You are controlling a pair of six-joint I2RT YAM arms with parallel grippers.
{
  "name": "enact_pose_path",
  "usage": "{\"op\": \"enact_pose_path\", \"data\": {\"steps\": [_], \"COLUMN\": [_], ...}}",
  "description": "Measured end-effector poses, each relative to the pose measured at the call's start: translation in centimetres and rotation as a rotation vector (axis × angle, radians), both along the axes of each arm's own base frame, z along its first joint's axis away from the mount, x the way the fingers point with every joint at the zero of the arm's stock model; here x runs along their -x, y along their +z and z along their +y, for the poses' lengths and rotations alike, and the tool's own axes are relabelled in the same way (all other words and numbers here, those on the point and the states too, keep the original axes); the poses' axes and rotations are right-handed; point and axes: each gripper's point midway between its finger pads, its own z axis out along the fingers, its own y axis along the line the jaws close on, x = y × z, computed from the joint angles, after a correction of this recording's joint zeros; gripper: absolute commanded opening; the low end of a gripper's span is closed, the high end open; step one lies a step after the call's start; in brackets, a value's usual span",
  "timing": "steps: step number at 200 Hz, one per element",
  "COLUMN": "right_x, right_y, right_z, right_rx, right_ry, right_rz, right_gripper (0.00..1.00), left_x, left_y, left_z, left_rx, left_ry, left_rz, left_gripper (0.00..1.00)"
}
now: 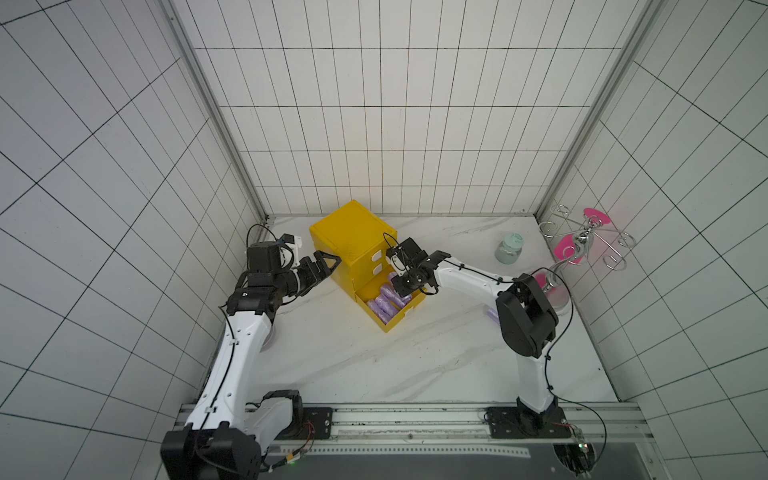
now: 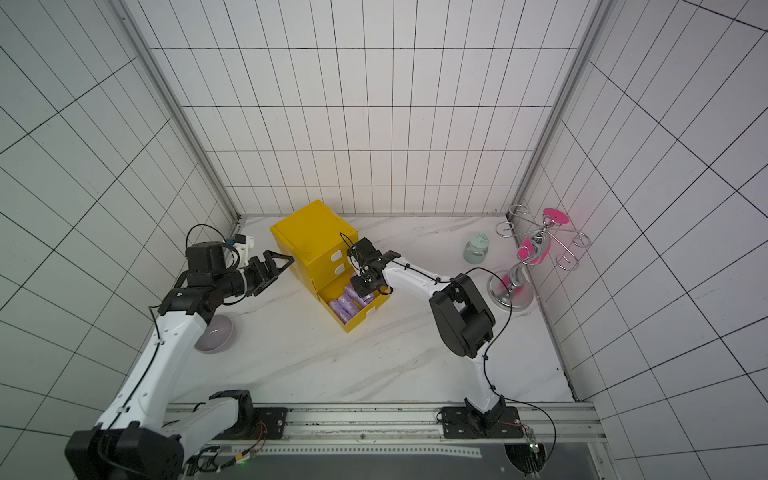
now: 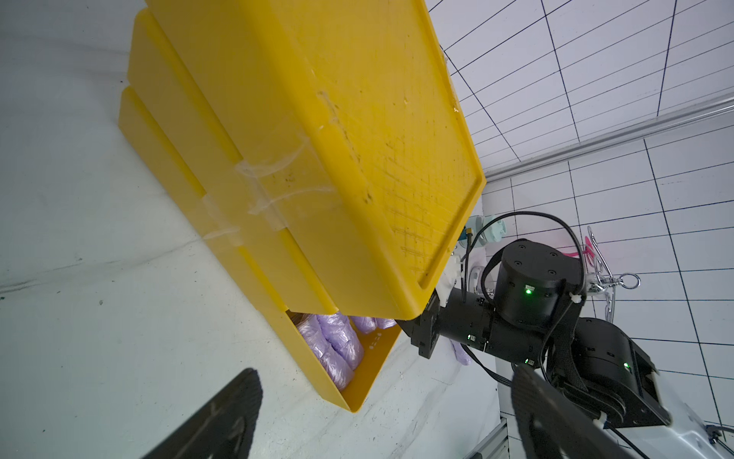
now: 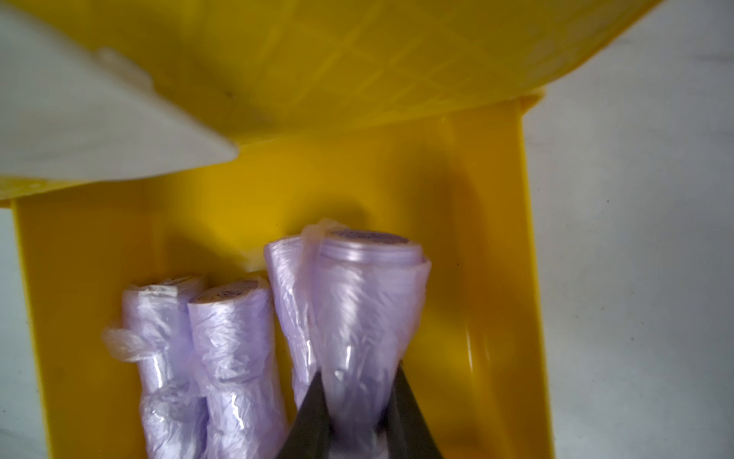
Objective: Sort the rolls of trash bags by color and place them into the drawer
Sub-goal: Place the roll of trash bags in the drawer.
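The marble desk (image 1: 374, 365) is carrying a yellow drawer cabinet (image 1: 353, 232) at its far side, left of centre. The cabinet's bottom drawer (image 1: 400, 321) is standing pulled out toward the near right. The left claw (image 1: 332, 266) is hovering released just left of the cabinet, grasping nothing. The right claw (image 4: 357, 373) is reaching into the open drawer, clenching a lilac roll (image 4: 357, 302) and holding it next to other lilac rolls (image 4: 230, 337) that are lying on the drawer floor.

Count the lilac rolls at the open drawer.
4: outer roll, second roll and third roll side by side in the drawer, fourth roll in the right tool. More may be hidden.
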Motion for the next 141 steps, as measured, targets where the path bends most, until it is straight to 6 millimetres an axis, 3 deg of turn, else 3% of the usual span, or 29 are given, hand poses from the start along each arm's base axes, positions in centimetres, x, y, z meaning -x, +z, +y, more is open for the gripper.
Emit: {"op": "enact_pose_path", "data": {"steps": [32, 62, 89, 123, 141], "right_x": [0.1, -0.1, -0.4, -0.2, -0.2], "right_y": [0.0, 0.9, 4.4, 9.9, 11.2], "right_z": [0.0, -0.1, -0.6, -2.6, -4.0], "right_rx": [-0.004, -0.01, -0.051, -0.09, -0.083], "right_ry": [-0.003, -0.019, -0.046, -0.103, -0.135], "right_rz": [0.005, -0.015, -0.089, -0.225, -0.26], "right_gripper": [0.42, 0.5, 0.51, 0.53, 0.53], "left_x": [-0.1, -0.1, -0.1, 0.0, 0.3], "left_y": [0.1, 0.3, 0.3, 0.4, 0.8], "left_z": [0.0, -0.1, -0.1, -0.1, -0.2], "left_rx": [0.006, 0.012, 0.011, 0.01, 0.006], "left_ry": [0.001, 0.001, 0.0, 0.0, -0.003], "left_rz": [-0.003, -0.007, -0.008, -0.008, -0.016], "left_gripper": [0.97, 0.97, 0.97, 0.97, 0.97]}}
